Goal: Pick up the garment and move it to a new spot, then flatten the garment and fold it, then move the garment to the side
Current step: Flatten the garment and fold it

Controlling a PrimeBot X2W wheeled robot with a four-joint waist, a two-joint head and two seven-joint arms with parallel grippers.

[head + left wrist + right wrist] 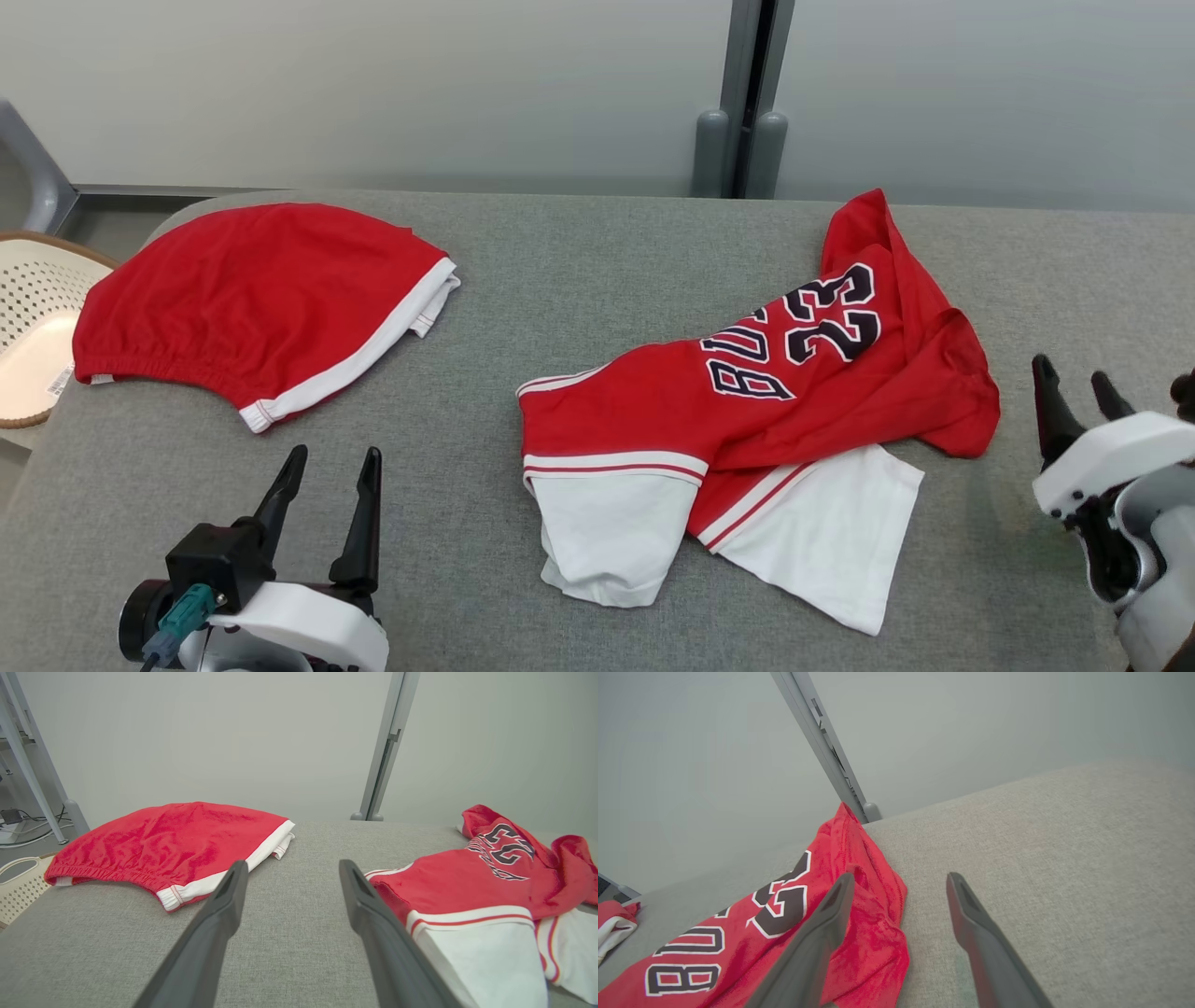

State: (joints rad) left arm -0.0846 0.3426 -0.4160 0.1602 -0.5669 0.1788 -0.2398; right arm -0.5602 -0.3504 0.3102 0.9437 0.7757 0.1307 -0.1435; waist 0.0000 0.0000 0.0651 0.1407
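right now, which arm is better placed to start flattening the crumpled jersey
Right, probably. The right gripper is open beside the jersey, at its bunched edge; the left gripper sits farther off, between jersey and shorts.

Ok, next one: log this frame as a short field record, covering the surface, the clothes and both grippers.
surface: grey fabric-covered table
jersey: red and white, number 23, crumpled, right of centre
shorts: red, white trim, folded, far left
basket: pale, beyond the table's left edge
left gripper: open, empty, above bare table
right gripper: open, empty, beside the jersey's right edge
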